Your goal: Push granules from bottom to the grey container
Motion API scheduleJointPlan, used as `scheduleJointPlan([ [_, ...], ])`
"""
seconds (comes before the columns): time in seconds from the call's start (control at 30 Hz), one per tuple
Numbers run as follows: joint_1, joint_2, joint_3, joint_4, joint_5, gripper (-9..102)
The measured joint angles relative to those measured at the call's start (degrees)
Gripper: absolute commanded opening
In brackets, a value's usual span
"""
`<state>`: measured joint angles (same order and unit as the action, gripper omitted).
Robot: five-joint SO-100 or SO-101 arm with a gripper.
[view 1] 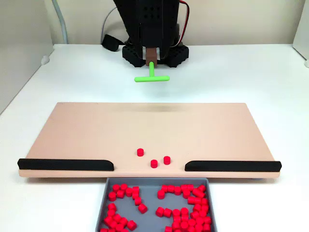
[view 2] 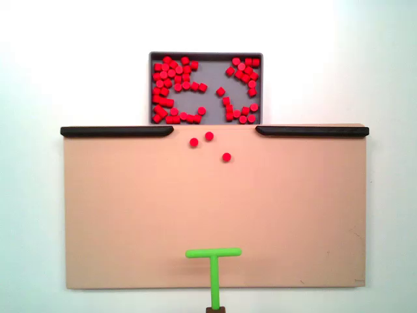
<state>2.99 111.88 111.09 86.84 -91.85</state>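
Gripper [view 1: 152,57] holds green pusher [view 2: 214,253] well apart from three granules [view 2: 209,136].

One fixed camera sits low across the table, facing the arm [view 1: 153,24] over the grey container [view 1: 106,198] and tan board [view 1: 87,130]. The other looks straight down (container [view 2: 205,57] at top). Both share the board [view 2: 130,215], black strips [view 1: 65,165] and green pusher [view 1: 151,77].
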Motion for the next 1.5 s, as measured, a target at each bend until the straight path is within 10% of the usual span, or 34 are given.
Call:
scheduleJointPlan([
  [1.5,0.0,0.0,0.0,0.0,1.8,1],
])
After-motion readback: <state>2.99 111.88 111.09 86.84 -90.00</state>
